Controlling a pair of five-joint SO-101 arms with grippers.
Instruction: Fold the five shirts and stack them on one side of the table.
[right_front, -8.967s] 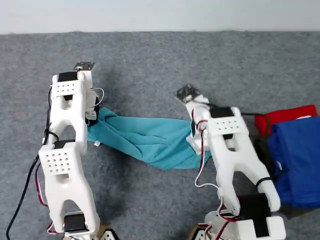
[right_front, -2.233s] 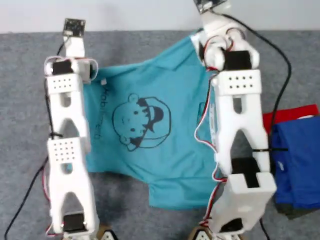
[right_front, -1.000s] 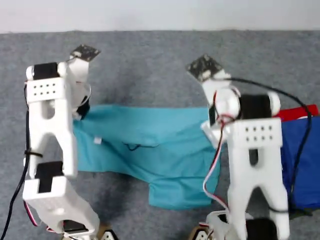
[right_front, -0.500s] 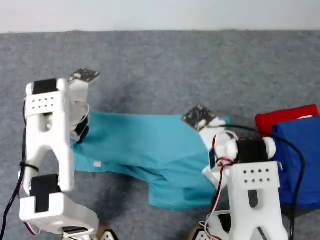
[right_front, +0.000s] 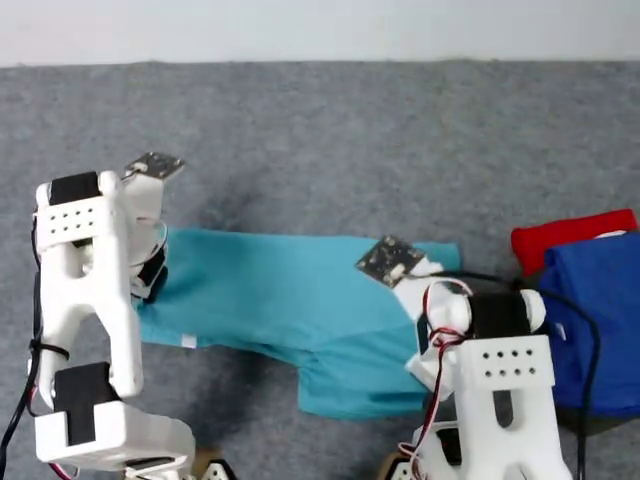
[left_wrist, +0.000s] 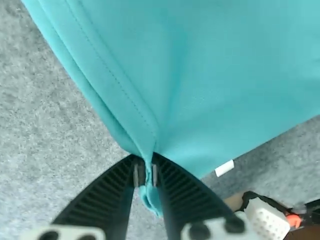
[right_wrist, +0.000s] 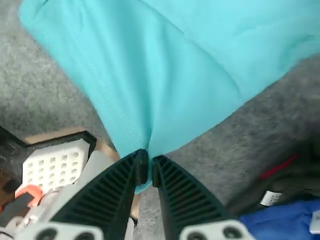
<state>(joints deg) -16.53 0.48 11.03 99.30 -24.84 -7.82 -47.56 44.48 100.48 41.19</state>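
The teal shirt (right_front: 290, 300) lies on the grey worktop (right_front: 320, 130), in the middle, between the two arms. It is folded into a long band that runs from left to right. One more flap of it sticks out on the near side, close to the right arm (right_front: 495, 370).

The left gripper (left_wrist: 144, 175) is pressed together on the left end of the shirt. A thin fold of the hem sits between its two black fingers, and the cloth fans out from there. A small white tag (left_wrist: 224, 168) sticks out from the edge of the shirt, just beside this gripper. In the high view the left arm (right_front: 85, 270) stands over that same end of the shirt.

The right gripper (right_wrist: 145, 170) is pressed together too - it pinches the right end of the shirt. The cloth bunches into a little pleat where the fingers meet. In the high view the right arm covers this corner, so the pinch is hidden there.

At the right edge of the worktop sits a pile of folded shirts. A blue shirt (right_front: 600, 310) is on top. A red shirt (right_front: 570, 235) peeks out from under it on the far side. The pile is near the right arm and apart from the teal shirt.
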